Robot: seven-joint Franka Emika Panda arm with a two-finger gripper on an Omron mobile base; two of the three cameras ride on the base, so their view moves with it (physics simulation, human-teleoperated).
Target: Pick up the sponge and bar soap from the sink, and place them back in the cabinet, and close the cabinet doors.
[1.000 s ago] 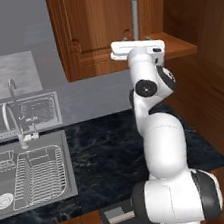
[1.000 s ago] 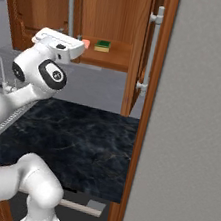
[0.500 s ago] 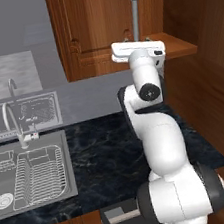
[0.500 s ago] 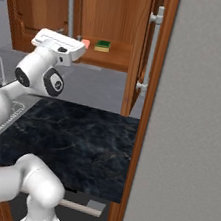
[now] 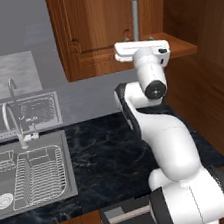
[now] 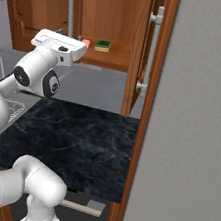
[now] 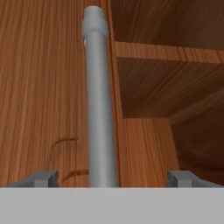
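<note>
The tool [image 7: 111,177] had just spread wide around the long silver bar handle [image 7: 99,105] of the left reddish-brown panelled door [image 5: 97,30]. The dark green sponge [image 6: 102,45] and salmon-pink soap [image 6: 85,43] lay on the cabinet shelf [image 6: 113,57], so closing came next.

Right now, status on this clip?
End effector open, straddling left door handle, no grip. Sponge and bar soap on cabinet shelf. Right door open. Nothing blocking.
</note>
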